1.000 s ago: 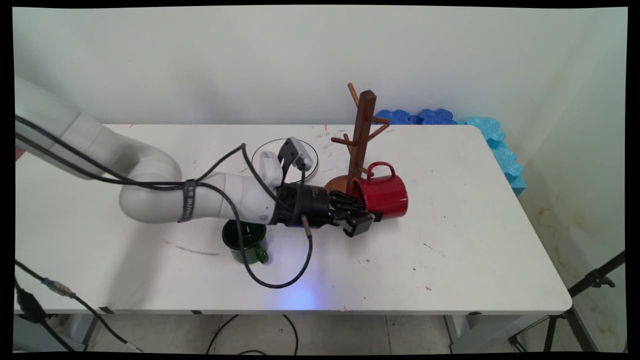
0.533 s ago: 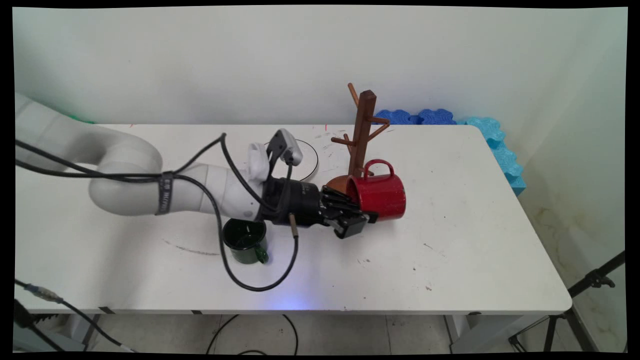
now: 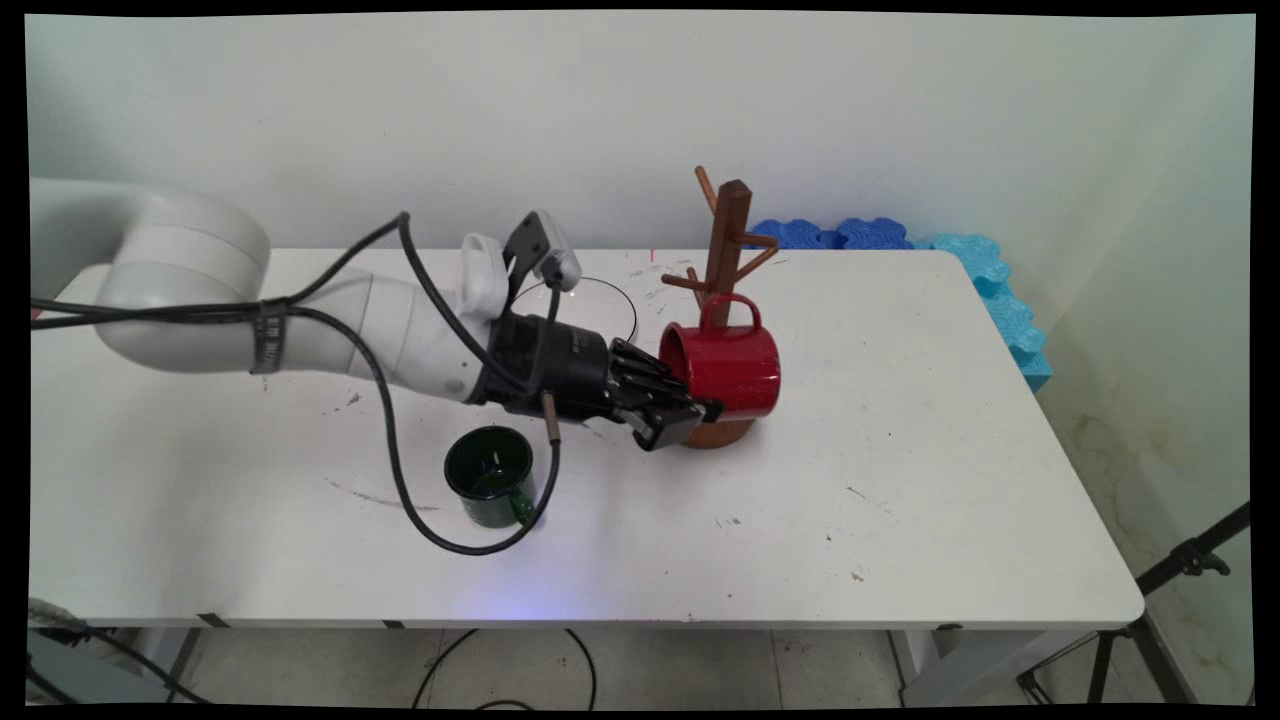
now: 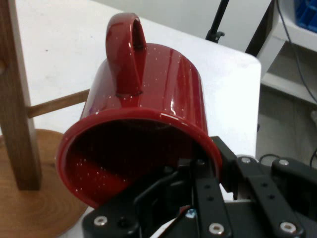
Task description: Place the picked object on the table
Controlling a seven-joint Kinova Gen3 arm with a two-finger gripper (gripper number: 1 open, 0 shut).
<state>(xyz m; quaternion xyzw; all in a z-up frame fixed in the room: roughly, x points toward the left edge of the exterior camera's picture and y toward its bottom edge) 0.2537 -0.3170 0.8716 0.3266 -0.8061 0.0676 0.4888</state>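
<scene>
Claw (image 3: 700, 412) clamped on red mug's (image 3: 728, 368) rim, one finger inside | mug tipped sideways, airborne, handle up | mug tree (image 3: 722, 262) just behind, pegs bare | green mug (image 3: 489, 477) below-left on table (image 3: 950, 480)

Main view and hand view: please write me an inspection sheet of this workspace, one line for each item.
Surface: white table, scuffed, with small dark marks and a drawn black circle.
Things in use: red mug held on its side, handle up, off the table, before the wooden mug tree.
Clutter: green mug upright near the front.
Claw: claw shut on the red mug's rim, one finger inside.
Cables: black cables hang from the arm, looping by the green mug.
Surroundings: blue foam pieces at the far right; tripod leg.
</scene>
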